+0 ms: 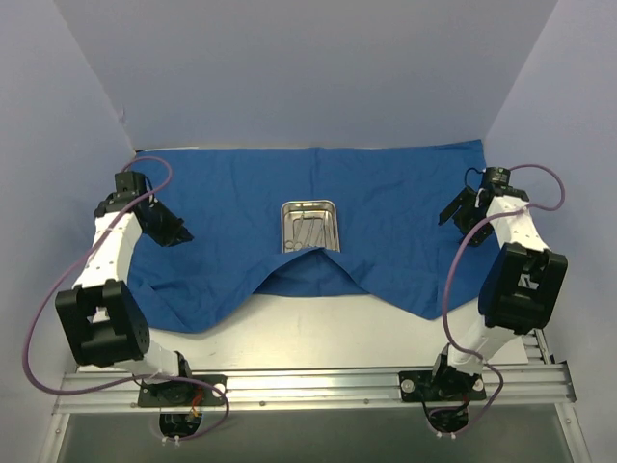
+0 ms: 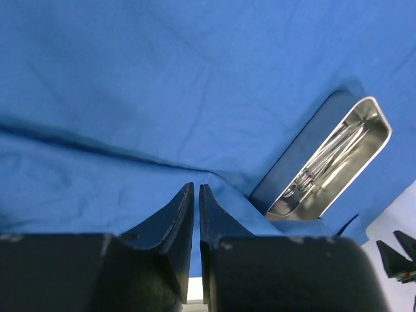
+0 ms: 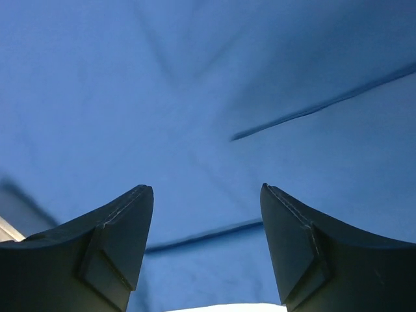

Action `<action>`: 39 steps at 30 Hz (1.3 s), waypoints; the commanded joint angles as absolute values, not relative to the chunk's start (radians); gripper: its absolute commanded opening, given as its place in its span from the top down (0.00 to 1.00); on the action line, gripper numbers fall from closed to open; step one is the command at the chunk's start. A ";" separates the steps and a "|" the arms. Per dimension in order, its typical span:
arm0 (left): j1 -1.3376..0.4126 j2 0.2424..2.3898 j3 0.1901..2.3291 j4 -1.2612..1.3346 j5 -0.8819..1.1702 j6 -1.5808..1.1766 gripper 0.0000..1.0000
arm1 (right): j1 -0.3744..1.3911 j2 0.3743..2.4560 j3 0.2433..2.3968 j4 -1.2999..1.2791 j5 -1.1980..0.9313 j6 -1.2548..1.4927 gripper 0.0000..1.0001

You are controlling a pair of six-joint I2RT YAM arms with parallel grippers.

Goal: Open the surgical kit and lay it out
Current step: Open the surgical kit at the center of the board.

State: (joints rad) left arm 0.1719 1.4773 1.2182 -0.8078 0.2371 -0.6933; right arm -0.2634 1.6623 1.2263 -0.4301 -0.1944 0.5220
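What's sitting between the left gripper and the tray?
Nothing visible but cloth. The left gripper and the steel tray have only the spread blue wrap between them; the instruments lie inside the tray.

White links, bulky black joint housings on left arm (image 1: 106, 253) and right arm (image 1: 516, 227). Purple cable (image 1: 29, 338) bows wide toward 9 o'clock off left arm. Second purple cable (image 1: 447, 299) hangs on right arm's 9 o'clock side. Black base plates (image 1: 178, 391), silver bolt heads. On left gripper (image 2: 196, 185), matte black fingers, tapered, scuffed edges. On right gripper (image 3: 205, 187), black curved fingers, angular blocks at root.
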 commanded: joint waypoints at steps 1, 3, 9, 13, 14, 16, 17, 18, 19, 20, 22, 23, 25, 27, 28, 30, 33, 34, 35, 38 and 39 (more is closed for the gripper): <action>0.170 1.546 1.338 -0.864 0.284 -0.623 0.84 | -0.275 1.678 1.359 -0.604 -0.111 0.468 0.33; 0.166 1.584 1.350 -0.865 0.302 -0.621 0.84 | -0.255 1.706 1.361 -0.644 -0.065 0.486 0.35; 0.156 1.703 1.353 -0.874 0.301 -0.580 0.85 | -0.132 1.730 1.310 -0.632 0.081 0.486 0.35; 0.156 1.738 1.355 -0.897 0.279 -0.558 0.85 | -0.106 1.755 1.286 -0.624 0.129 0.518 0.37; 0.156 1.740 1.350 -0.888 0.281 -0.566 0.85 | -0.101 1.762 1.285 -0.621 0.155 0.518 0.38; 0.156 1.747 1.348 -0.871 0.304 -0.574 0.85 | -0.098 1.779 1.290 -0.620 0.170 0.512 0.40; 0.156 1.753 1.362 -0.874 0.307 -0.577 0.85 | -0.100 1.804 1.293 -0.621 0.175 0.502 0.40; 0.156 1.759 1.371 -0.883 0.307 -0.577 0.85 | -0.100 1.818 1.302 -0.626 0.192 0.496 0.40; 0.156 1.772 1.382 -0.890 0.305 -0.575 0.85 | -0.100 1.827 1.305 -0.633 0.205 0.492 0.41; 0.158 1.779 1.405 -0.894 0.302 -0.572 0.85 | -0.100 1.844 1.307 -0.630 0.218 0.488 0.42; 0.156 1.798 1.425 -0.910 0.299 -0.568 0.85 | -0.098 1.855 1.308 -0.615 0.229 0.479 0.43; 0.156 1.804 1.434 -0.916 0.298 -0.569 0.85 | -0.100 1.870 1.308 -0.609 0.226 0.474 0.44; 0.156 1.812 1.442 -0.919 0.301 -0.569 0.85 | -0.098 1.884 1.315 -0.598 0.219 0.468 0.46; 0.156 1.812 1.442 -0.920 0.302 -0.568 0.85 | -0.098 1.908 1.321 -0.594 0.216 0.466 0.48; 0.156 1.815 1.445 -0.923 0.301 -0.566 0.85 | -0.098 1.914 1.325 -0.588 0.215 0.468 0.48; 0.156 1.818 1.450 -0.931 0.296 -0.560 0.85 | -0.098 1.928 1.330 -0.581 0.215 0.475 0.50; 0.158 1.827 1.453 -0.939 0.293 -0.555 0.85 | -0.098 1.951 1.339 -0.594 0.236 0.492 0.61; 0.158 1.830 1.456 -0.939 0.293 -0.557 0.85 | -0.098 1.953 1.338 -0.601 0.247 0.502 0.62; 0.156 1.832 1.457 -0.942 0.293 -0.557 0.85 | -0.101 1.948 1.335 -0.601 0.265 0.503 0.64; 0.156 1.838 1.466 -0.945 0.293 -0.558 0.85 | -0.104 1.931 1.327 -0.612 0.293 0.506 0.74; 0.156 1.839 1.468 -0.946 0.293 -0.558 0.85 | -0.113 1.927 1.327 -0.618 0.301 0.508 0.83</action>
State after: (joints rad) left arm 0.1577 1.8336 1.4216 -0.9276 0.2924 -0.5728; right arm -0.0978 1.9396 1.3102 -0.5617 0.2222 0.4900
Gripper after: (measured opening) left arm 0.153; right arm 0.225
